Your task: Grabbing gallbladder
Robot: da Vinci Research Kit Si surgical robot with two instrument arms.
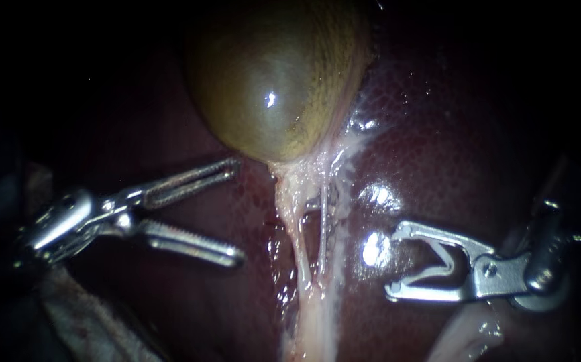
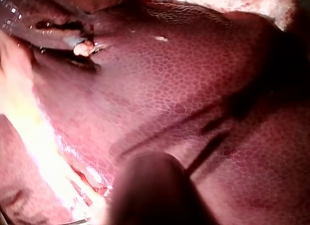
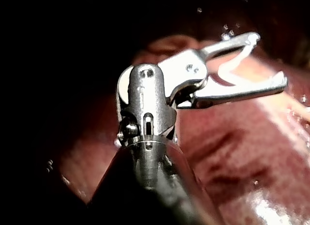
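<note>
The olive-green gallbladder (image 1: 277, 80) hangs at the top centre, narrowing into pale stringy tissue with thin tubes (image 1: 310, 228) running down over the dark red liver (image 1: 438, 134). My left instrument (image 1: 240, 211) comes in from the left, its toothed jaws open, their tips just left of the gallbladder's neck and touching nothing. My right instrument (image 1: 392, 260) sits at the right with open jaws over the liver, well apart from the tubes; a pale V-shaped clip lies inside them. In the right wrist view the right instrument (image 3: 271, 60) stands open above the liver (image 3: 232, 147).
The left wrist view shows mottled liver surface (image 2: 184, 89) with a dark blurred shaft (image 2: 150, 191) in front and a bright glare over pale tissue (image 2: 34, 137) beside it. Wet highlights glint on the liver (image 1: 374, 248) between the tubes and my right instrument.
</note>
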